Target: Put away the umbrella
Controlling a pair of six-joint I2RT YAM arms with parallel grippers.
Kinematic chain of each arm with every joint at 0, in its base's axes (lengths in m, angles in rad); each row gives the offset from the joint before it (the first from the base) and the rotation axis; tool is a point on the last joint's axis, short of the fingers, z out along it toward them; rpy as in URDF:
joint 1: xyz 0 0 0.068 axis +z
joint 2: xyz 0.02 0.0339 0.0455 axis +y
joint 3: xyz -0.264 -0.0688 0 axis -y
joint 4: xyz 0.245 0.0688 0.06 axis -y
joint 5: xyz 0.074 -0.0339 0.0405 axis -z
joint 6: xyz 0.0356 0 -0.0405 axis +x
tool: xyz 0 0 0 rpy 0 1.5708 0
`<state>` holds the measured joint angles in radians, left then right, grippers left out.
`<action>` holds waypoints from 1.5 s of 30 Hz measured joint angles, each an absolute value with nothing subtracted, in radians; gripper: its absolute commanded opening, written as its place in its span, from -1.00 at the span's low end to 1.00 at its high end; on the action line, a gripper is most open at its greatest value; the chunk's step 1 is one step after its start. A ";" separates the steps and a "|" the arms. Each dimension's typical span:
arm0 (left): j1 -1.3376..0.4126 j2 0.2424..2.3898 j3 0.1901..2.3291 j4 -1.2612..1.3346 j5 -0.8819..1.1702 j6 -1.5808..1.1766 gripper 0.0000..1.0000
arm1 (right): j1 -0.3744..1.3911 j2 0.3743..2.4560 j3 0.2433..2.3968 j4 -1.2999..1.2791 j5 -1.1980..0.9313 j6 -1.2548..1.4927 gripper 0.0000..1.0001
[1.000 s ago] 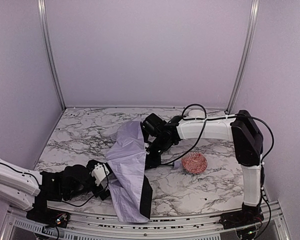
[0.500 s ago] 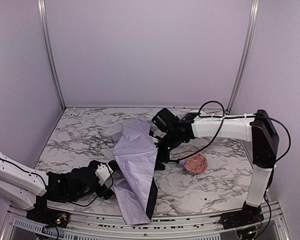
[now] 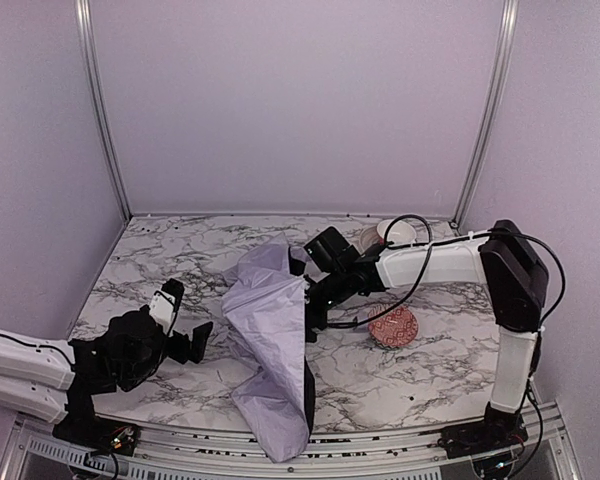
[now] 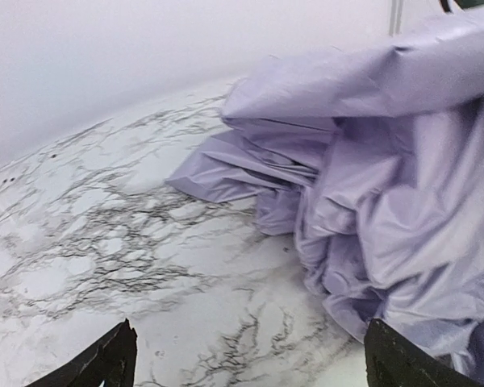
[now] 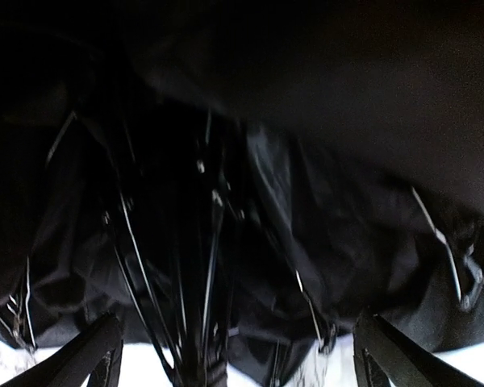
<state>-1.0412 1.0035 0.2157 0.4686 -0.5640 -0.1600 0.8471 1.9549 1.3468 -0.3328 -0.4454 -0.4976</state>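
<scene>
I have the umbrella (image 3: pixel 270 340) lying half-collapsed on the table (image 3: pixel 160 260), a crumpled lavender heap to the left of the red bowl (image 3: pixel 391 326). Its long axis runs front to back. The far end sits a little beyond the bowl, and the near end reaches well past the bowl to the table's front edge.

My right gripper (image 3: pixel 312 318) is between the bowl and the umbrella, close against the umbrella's bowl-side flank. Its wrist view is filled with the black underside and thin ribs (image 5: pixel 145 282). The fingers are spread wide at either side with nothing clamped. I cannot pick out the shaft for certain there.

My left gripper (image 3: pixel 187 318) is on the side of the umbrella away from the bowl, apart from the fabric. Its jaws are wide and empty, pointing at the lavender folds.

The right arm is the nearer one. I judge the coming grasp should close across the long axis, around the gathered ribs, rather than along it.
</scene>
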 measured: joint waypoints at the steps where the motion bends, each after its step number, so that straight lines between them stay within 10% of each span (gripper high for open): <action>1: -1.031 1.005 0.221 0.461 -0.595 -0.177 0.98 | 0.848 1.957 1.348 -0.327 -0.451 -0.497 0.93; 7: -0.998 1.040 0.322 0.387 -0.701 -0.216 0.89 | 0.848 1.969 1.344 -0.292 -0.469 -0.505 1.00; 35: -1.137 1.035 0.627 0.252 0.006 0.302 0.97 | 0.848 2.047 1.327 -0.229 -0.424 -0.522 0.99; 37: -1.137 1.074 0.657 0.223 0.026 0.312 0.82 | 0.848 2.047 1.329 -0.230 -0.418 -0.519 1.00; 45: -1.137 1.130 0.681 0.175 -0.028 0.361 -0.96 | 0.849 2.046 1.351 -0.237 -0.391 -0.503 1.00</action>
<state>-1.1374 1.1297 0.6811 0.1753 -0.0277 0.3611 0.8494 2.0464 1.3514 -0.2371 -0.3912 -0.5034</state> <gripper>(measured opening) 0.347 0.997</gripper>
